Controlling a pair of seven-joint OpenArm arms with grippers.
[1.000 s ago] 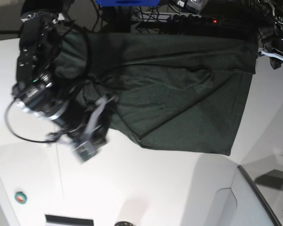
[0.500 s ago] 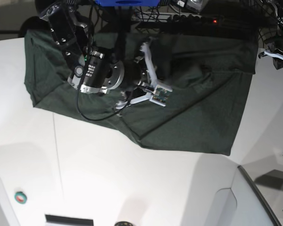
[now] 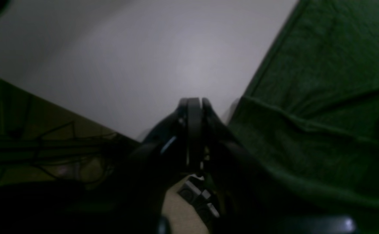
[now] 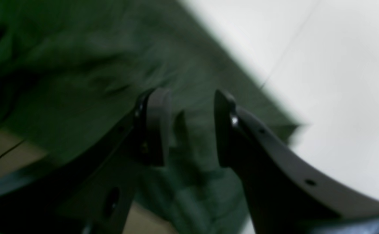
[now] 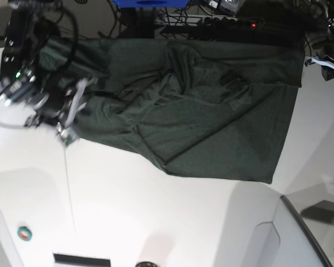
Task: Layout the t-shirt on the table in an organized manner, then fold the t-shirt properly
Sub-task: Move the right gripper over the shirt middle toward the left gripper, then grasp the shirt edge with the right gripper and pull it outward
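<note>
1. Two arms are at the far side of the table (image 5: pixel 156 222), one at each end of the t-shirt (image 5: pixel 211 122).
2. The t-shirt is dark green and lies spread over the far half of the white table, with many wrinkles in its middle and a straight hem on the right side in the base view.
3. The right gripper (image 4: pixel 189 126) is at the left end of the cloth in the base view, and its picture there is blurred.
4. In the right wrist view its jaws stand partly apart, with a clear gap between the two fingers (image 4: pixel 157 126). Nothing is between them; green cloth is seen below and behind the gap.
5. The left gripper (image 3: pixel 192 107) is at the far right corner in the base view, just beside the edge of the t-shirt.
6. In the left wrist view its jaws are pressed fully together, and I see no cloth between them. The folded edge of the t-shirt lies just to the right of the tips.
7. One small round green and red thing (image 5: pixel 24 233) lies on the near left part of the table.
</note>
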